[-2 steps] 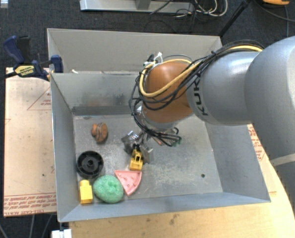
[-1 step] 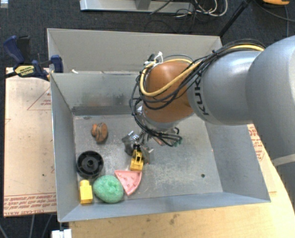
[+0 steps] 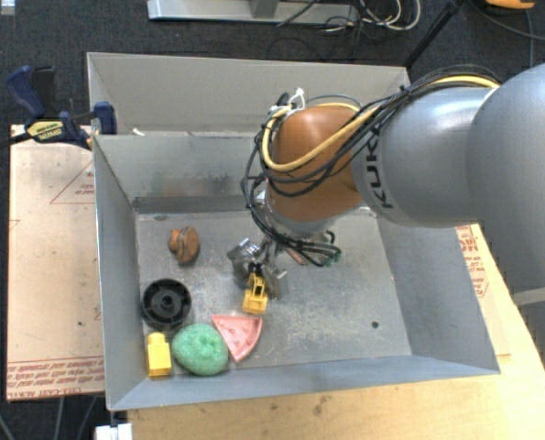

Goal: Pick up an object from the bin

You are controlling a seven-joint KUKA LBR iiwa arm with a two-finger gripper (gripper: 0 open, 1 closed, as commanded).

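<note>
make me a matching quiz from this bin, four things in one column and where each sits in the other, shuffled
Things:
1. brown lump
2. black ring
3. green ball
4. pink wedge

Places:
A. between the yellow block and the pink wedge
B. on its own, nearest the back wall
C. just in front of the yellow toy at the gripper
D. by the left wall, just behind the yellow block

Pairs: 1-B, 2-D, 3-A, 4-C
</note>
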